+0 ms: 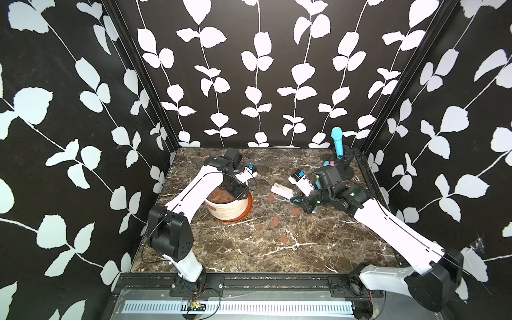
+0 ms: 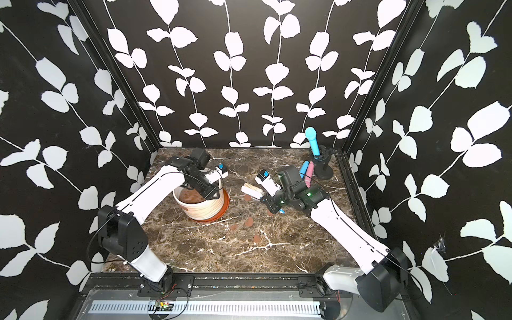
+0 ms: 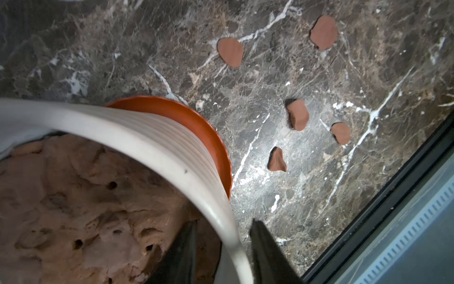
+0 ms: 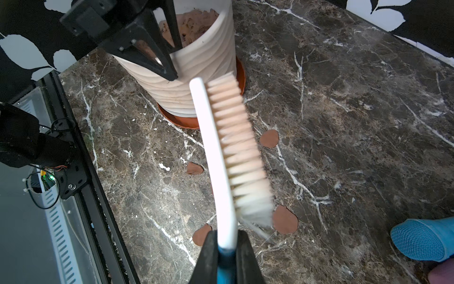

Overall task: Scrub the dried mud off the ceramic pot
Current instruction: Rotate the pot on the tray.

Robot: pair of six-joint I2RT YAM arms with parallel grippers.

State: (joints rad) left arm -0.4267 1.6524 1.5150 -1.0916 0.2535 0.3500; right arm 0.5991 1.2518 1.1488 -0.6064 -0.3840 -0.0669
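Note:
The ceramic pot (image 1: 227,206) (image 2: 199,206) is cream-white and ribbed, and stands on a terracotta saucer (image 3: 196,123) left of centre. My left gripper (image 1: 244,195) (image 3: 224,221) sits astride its thick rim (image 3: 147,137), one finger inside over the soil and one outside. The jaws are open around the wall. Several flat reddish-brown patches of dried mud (image 1: 274,221) (image 3: 231,51) (image 4: 285,220) lie on the marble to the pot's right. I see none on the visible pot wall (image 4: 201,61). My right gripper (image 1: 295,198) (image 4: 227,236) is shut on the handle of a white scrub brush (image 1: 281,191) (image 4: 233,147), held beside the pot.
Lumpy brown soil (image 3: 73,196) fills the pot. At the back right a blue microphone-like object (image 1: 339,141) stands in a black stand (image 1: 345,169), with pink and blue cylinders (image 2: 309,171) lying next to it. Patterned walls close three sides, and a black rail (image 1: 249,279) runs along the front.

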